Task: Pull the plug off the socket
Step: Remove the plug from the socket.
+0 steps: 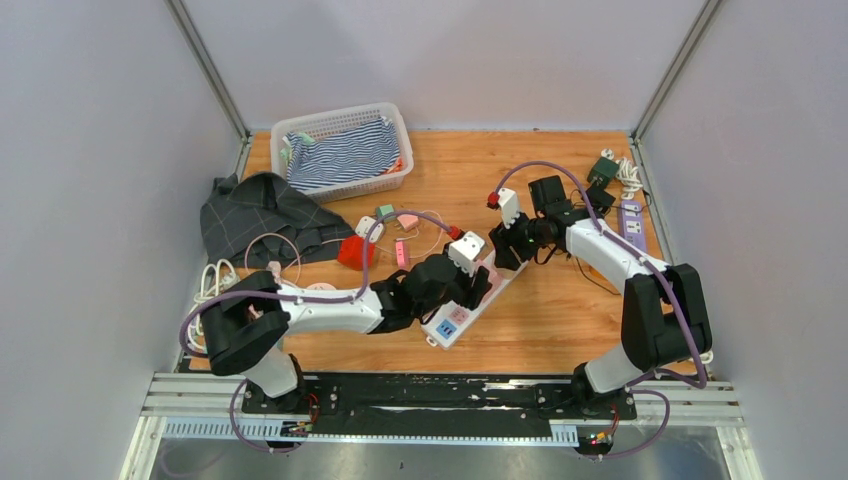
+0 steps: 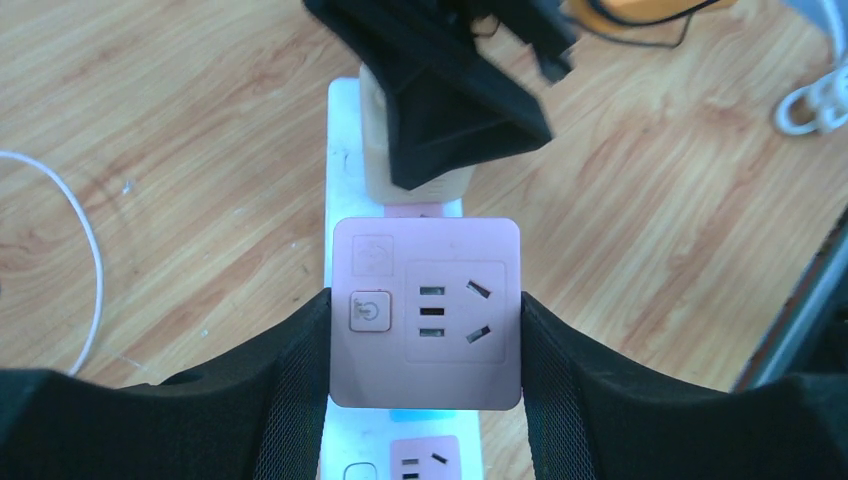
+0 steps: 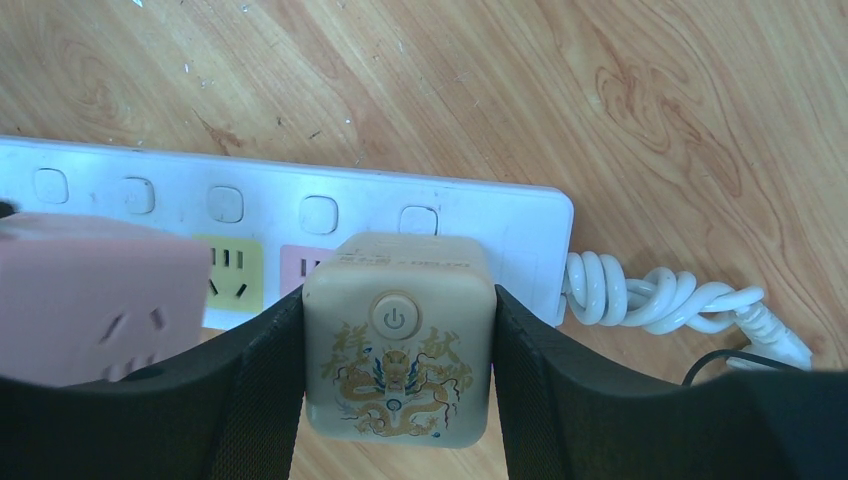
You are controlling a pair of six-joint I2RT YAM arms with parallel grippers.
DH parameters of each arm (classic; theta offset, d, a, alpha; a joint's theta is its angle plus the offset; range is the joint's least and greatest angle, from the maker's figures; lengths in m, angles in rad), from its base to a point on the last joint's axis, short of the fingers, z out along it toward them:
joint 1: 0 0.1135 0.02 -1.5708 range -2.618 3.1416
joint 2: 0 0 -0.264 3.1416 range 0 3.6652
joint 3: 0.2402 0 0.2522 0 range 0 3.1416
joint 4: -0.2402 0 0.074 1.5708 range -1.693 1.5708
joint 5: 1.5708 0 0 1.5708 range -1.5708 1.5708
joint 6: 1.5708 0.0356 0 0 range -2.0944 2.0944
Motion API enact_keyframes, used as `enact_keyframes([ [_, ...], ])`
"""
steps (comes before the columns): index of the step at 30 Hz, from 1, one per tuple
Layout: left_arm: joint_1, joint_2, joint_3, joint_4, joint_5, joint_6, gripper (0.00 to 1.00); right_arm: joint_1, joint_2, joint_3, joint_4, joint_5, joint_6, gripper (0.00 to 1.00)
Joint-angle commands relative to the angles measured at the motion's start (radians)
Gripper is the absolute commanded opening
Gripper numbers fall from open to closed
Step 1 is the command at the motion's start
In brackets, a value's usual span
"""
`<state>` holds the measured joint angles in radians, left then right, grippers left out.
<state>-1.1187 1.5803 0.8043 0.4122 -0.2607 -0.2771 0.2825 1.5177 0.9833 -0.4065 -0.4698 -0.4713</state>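
A white power strip (image 1: 447,325) lies slantwise at the table's middle. It also shows in the left wrist view (image 2: 343,150) and the right wrist view (image 3: 480,210). My left gripper (image 1: 462,282) is shut on a pink cube plug (image 2: 425,310) that stands over the strip. My left gripper's fingers (image 2: 300,370) press both its sides. My right gripper (image 1: 505,250) is shut on a beige cube plug with a gold dragon (image 3: 398,340) at the strip's cable end. The pink plug is not in a socket; whether the beige plug's prongs sit in one is hidden. The pink cube also shows in the right wrist view (image 3: 90,300).
A white basket (image 1: 390,115) with striped cloth stands at the back left, with a dark cloth (image 1: 260,215) in front of it. A red object (image 1: 352,252) and small adapters (image 1: 385,215) lie left of the strip. A purple strip (image 1: 630,220) and black adapters (image 1: 603,170) lie at the right. The strip's coiled cable (image 3: 660,295) lies beside it.
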Motion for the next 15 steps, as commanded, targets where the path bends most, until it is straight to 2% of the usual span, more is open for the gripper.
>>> enact_keyframes([
  [1, -0.036, -0.067, -0.007, 0.035, -0.019, 0.065, 0.0, -0.018, 0.08, -0.058, -0.084, 0.202, -0.056, 0.1],
  [5, -0.124, -0.035, 0.014, 0.033, -0.174, 0.236, 0.0, -0.019, 0.077, -0.057, -0.086, 0.2, -0.055, 0.1],
  [9, -0.133, -0.062, 0.004, 0.033, -0.156, 0.241, 0.0, -0.016, 0.074, -0.055, -0.09, 0.188, -0.056, 0.1],
  [15, -0.133, -0.217, -0.095, 0.036, -0.108, 0.262, 0.0, -0.016, 0.062, -0.041, -0.113, 0.17, -0.063, 0.13],
])
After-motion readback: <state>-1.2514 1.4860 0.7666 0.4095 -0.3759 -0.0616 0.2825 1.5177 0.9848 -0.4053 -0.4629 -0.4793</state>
